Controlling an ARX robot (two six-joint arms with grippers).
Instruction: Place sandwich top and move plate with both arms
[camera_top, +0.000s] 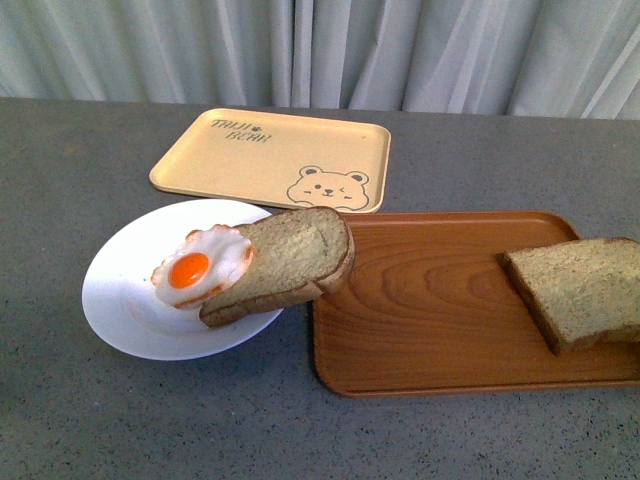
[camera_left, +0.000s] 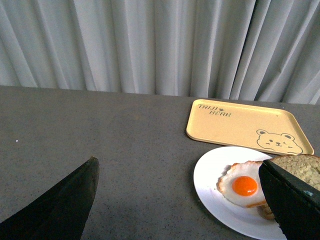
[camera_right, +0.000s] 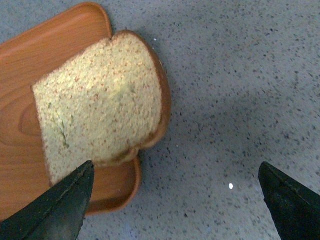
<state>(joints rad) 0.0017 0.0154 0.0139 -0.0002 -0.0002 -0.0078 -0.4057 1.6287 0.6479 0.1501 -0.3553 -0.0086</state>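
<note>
I judge that nothing is done yet: the sandwich top (camera_top: 580, 288) lies on the wooden tray (camera_top: 430, 300), well apart from the plate (camera_top: 125, 300) with its egg (camera_top: 200, 265), and my left gripper (camera_left: 178, 163) and right gripper (camera_right: 175, 164) both stand wide open, holding nothing.

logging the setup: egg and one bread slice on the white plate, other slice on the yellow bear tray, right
Not quite: the other slice lies on the brown wooden tray, not the yellow bear tray, as the front view shows. The egg and first slice are on the white plate.
</note>
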